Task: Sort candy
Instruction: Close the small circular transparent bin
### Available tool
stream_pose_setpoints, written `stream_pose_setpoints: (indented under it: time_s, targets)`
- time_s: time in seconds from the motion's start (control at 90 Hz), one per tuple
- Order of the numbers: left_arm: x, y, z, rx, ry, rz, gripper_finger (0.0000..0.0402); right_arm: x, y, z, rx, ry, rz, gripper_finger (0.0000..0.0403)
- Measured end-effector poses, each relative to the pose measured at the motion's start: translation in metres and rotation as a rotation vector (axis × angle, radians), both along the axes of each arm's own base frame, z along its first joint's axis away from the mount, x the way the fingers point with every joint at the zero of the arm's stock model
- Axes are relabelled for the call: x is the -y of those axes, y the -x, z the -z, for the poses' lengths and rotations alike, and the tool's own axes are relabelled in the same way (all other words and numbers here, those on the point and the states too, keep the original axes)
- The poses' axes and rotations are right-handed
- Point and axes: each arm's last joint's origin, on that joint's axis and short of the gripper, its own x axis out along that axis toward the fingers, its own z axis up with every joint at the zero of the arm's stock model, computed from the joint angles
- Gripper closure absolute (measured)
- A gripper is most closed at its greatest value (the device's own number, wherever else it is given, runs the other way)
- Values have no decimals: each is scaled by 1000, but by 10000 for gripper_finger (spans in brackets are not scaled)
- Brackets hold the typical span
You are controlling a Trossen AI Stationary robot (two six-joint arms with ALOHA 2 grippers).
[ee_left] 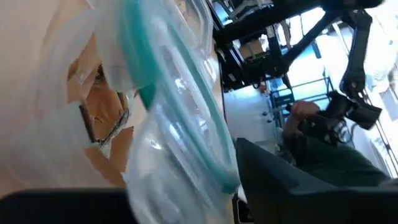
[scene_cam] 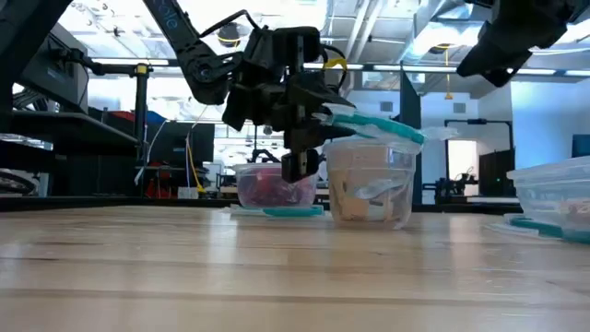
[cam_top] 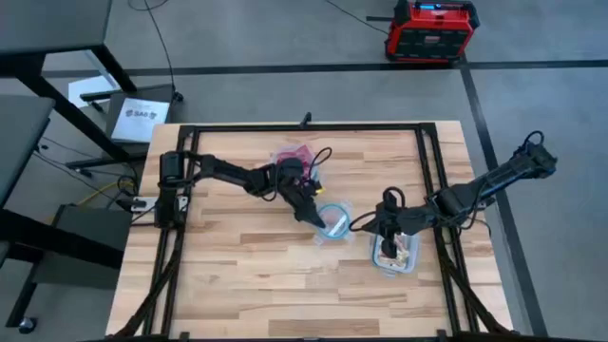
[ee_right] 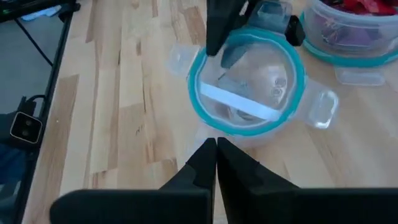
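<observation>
The candy (scene_cam: 269,191) I can see best is a heap of red and purple pieces in the farther round bowl (scene_cam: 274,187), while brown and tan pieces (scene_cam: 367,195) lie in the nearer round bowl (ee_right: 247,88) at mid-desk. So two colours' worth look sorted already. More sweets sit in the rectangular tub (cam_top: 394,253) to the right, so I judge the job partly done, with that tub yet to be emptied (too small to count its contents).

Counting containers: two round bowls with teal rims, one tub; a further lidded container (scene_cam: 556,201) shows at the edge of the low view, possibly the same tub.

The left end effector (cam_top: 318,217) is at the nearer bowl's rim, and its lid (scene_cam: 373,124) sits tilted there; whether the fingers are clamped on it I cannot tell. The right end effector (ee_right: 216,152), its fingers pressed together and empty, hangs above the tub on the wooden desk (cam_top: 237,275).
</observation>
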Motion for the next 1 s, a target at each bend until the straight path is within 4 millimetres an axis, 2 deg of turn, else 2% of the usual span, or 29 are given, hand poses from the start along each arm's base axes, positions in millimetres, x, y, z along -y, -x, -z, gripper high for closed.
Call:
stream_pose_setpoints:
  time_s: [0.222, 0.5, 0.622, 0.844, 1.0]
  targets:
    - [-13, 7, 9, -75, -20, 16, 295, -3, -10, 9, -23, 21, 0, 403]
    - [-13, 8, 11, -95, -14, 11, 294, -2, -60, 18, 189, 163, -61, 403]
    - [-13, 8, 11, -106, -1, 7, 294, 3, -75, 22, 242, 206, -51, 403]
    - [-13, 7, 11, -119, 19, 1, 294, 21, -93, 59, 102, 204, 5, 403]
    - [-13, 7, 10, -118, 26, 4, 294, 25, -93, 66, 29, 174, 20, 403]
